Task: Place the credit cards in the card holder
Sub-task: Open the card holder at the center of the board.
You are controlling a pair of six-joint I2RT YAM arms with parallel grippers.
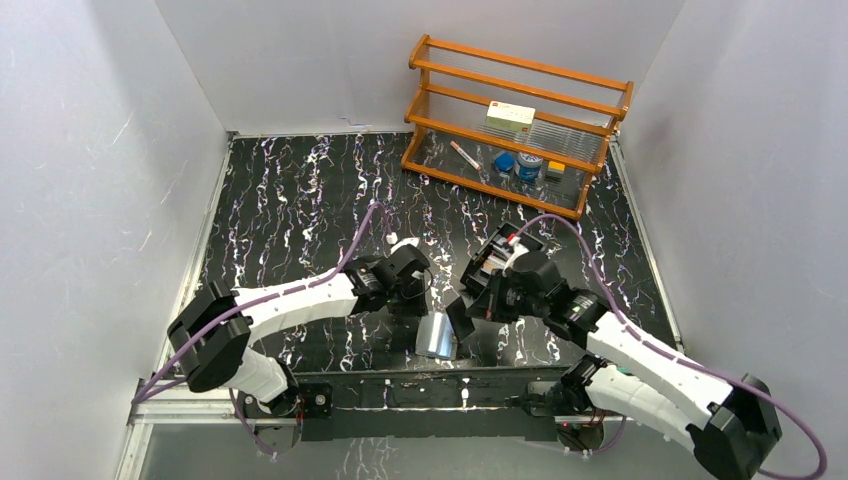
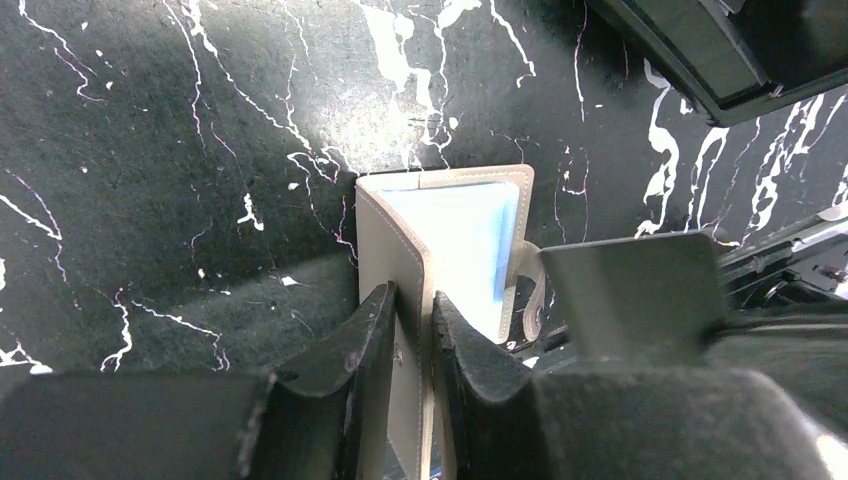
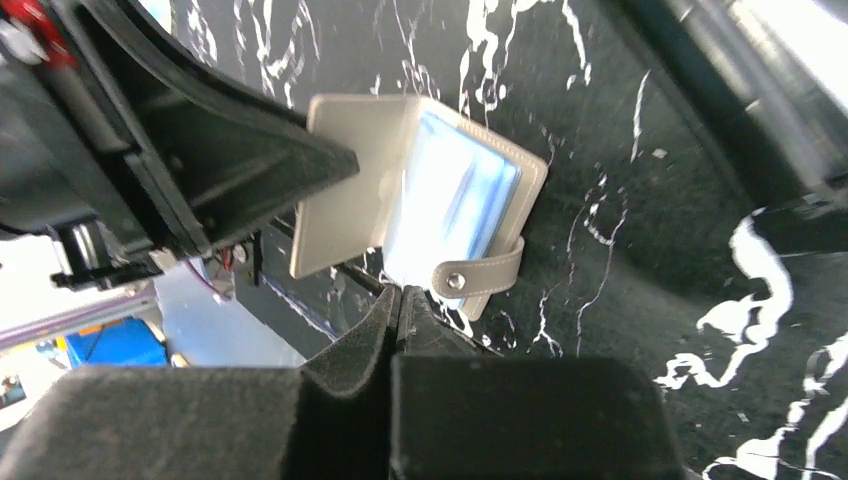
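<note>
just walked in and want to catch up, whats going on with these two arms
The left pincer is clamped on one cover of the card holder, holding it open so the bluish sleeves show. The right pincer is shut right at the open holder's edge. A black card shows in the right pincer, so loading is not yet done.

Plain white walls (image 1: 300, 60) enclosed a black, white-veined tabletop (image 1: 290, 200); a wooden rack (image 1: 515, 125) stood far right.
</note>
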